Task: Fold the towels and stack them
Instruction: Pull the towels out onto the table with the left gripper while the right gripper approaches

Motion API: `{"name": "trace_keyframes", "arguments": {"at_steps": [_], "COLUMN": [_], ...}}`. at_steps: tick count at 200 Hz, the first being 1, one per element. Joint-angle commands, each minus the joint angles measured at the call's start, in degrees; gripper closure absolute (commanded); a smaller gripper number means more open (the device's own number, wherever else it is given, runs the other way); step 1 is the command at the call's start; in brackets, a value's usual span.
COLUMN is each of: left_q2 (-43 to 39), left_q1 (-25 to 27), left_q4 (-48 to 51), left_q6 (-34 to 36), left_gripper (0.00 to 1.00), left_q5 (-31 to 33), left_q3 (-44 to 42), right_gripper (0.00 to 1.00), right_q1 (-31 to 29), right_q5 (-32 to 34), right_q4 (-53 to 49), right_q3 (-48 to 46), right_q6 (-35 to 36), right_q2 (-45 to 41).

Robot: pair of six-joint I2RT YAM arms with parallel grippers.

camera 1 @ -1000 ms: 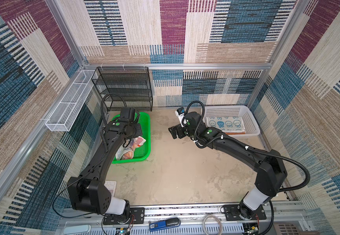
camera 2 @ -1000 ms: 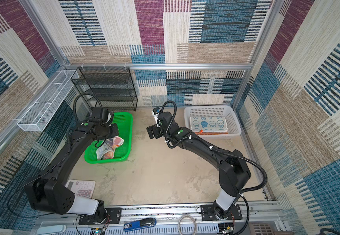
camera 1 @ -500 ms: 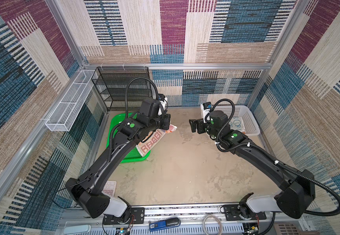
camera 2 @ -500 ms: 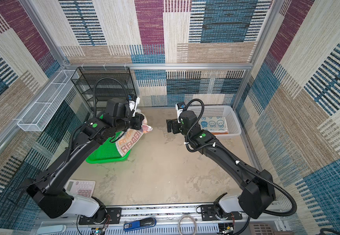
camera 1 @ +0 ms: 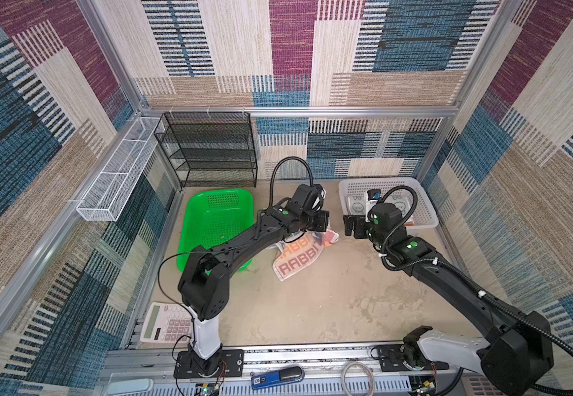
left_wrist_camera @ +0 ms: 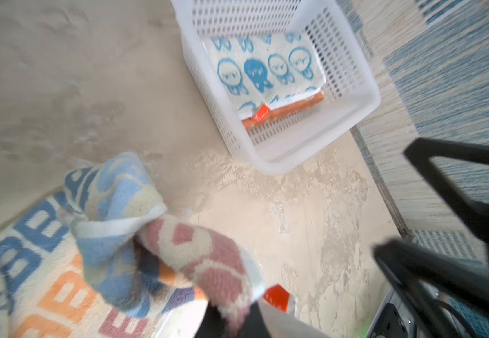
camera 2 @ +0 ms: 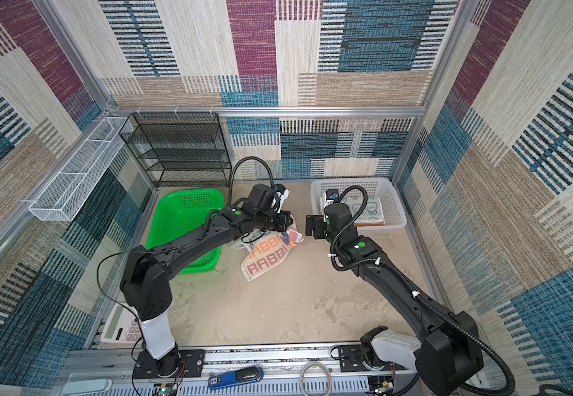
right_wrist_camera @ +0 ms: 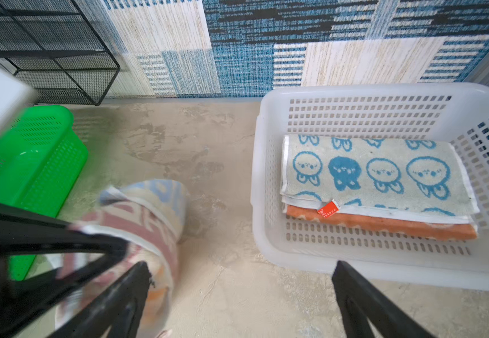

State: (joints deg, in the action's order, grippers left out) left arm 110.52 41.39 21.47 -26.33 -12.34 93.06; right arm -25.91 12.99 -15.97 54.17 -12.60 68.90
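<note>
Spreading the whitish RABBIT-lettered terry towel (camera 1: 297, 259) flat imo needs the wide-open right gripper (camera 1: 349, 226), at 3 o'clock, helping the pinching left gripper (camera 1: 324, 224).

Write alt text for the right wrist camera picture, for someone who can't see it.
A white basket holds two folded towels, a blue rabbit towel stacked on an orange towel. Beside it, the left tool grips a bunched lettered towel near a green basket, with the right tool open in the foreground.
</note>
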Motion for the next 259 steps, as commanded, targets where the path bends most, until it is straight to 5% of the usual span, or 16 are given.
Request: {"name": "trace_keyframes", "arguments": {"at_steps": [1,18,57,104,166,259], "left_q2": [3.5,3.6,-1.8,-9.1,-3.5,-7.6], "left_q1": [-0.1,-0.4,-2.1,-4.4,-6.5,-18.8], "left_q4": [-1.0,-0.3,4.5,7.7,5.2,8.0], "left_q6": [-2.7,-2.4,0.2,-2.4,-7.8,-4.1], "left_gripper": [0.89,0.55,0.00,0.01,0.01,0.01], "left_q5": [-1.7,0.8,7.9,8.6,2.1,3.0], "left_q3": [1.3,0.6,-1.8,-10.7,-18.6,-29.4], "right_gripper": [0.01,0.01,0.01,0.01,0.01,0.10], "right_q1": [0.0,0.1,0.0,0.1,0.0,-7.1], "right_q5": [-1.5,-3.2,-7.4,-10.1,-14.4,-18.6], "right_q4": [1.0,1.3,3.8,6.7,9.0,12.5], "right_q3": [-0.4,-1.6,-7.3,-11.5,-12.6,-11.9], "right_q6": [-1.2,-1.7,-3.7,-5.1,-7.3,-10.0], "right_q2": [0.8,1.3,1.8,4.9,12.0,23.1]}}
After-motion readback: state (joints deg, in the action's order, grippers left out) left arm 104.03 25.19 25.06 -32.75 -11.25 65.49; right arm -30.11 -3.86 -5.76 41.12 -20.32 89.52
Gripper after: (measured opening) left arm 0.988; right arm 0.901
